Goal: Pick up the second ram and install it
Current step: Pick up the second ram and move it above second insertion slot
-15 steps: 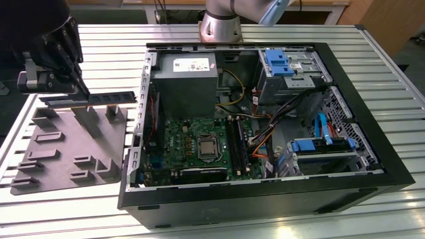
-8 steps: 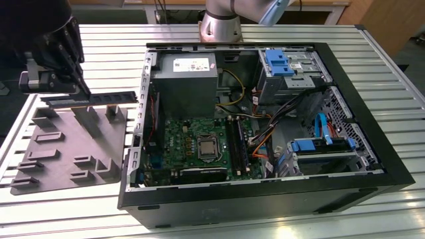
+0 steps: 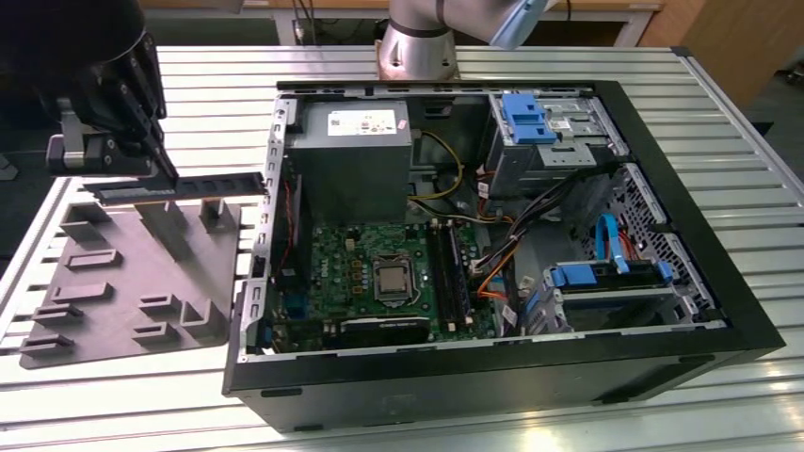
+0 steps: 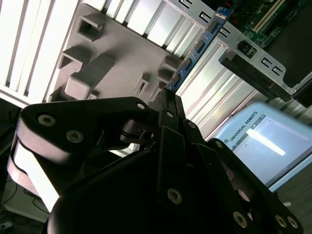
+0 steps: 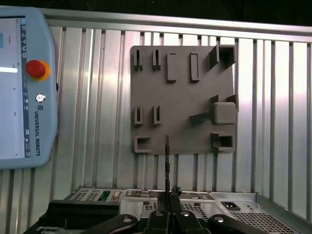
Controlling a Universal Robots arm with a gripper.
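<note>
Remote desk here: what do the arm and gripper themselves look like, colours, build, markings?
The gripper is matte black: broad linked bars joined by round silver pins, tapering to narrow fingers, with a pale band behind the linkage. In the exterior view a grey metal block sits at its side. The arm's base is a silver-grey cylinder with a light blue cap.

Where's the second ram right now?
At the exterior view's left: the second ram is gripped near its middle by the gripper, lying level over the grey tray, beside the PC case.
</note>
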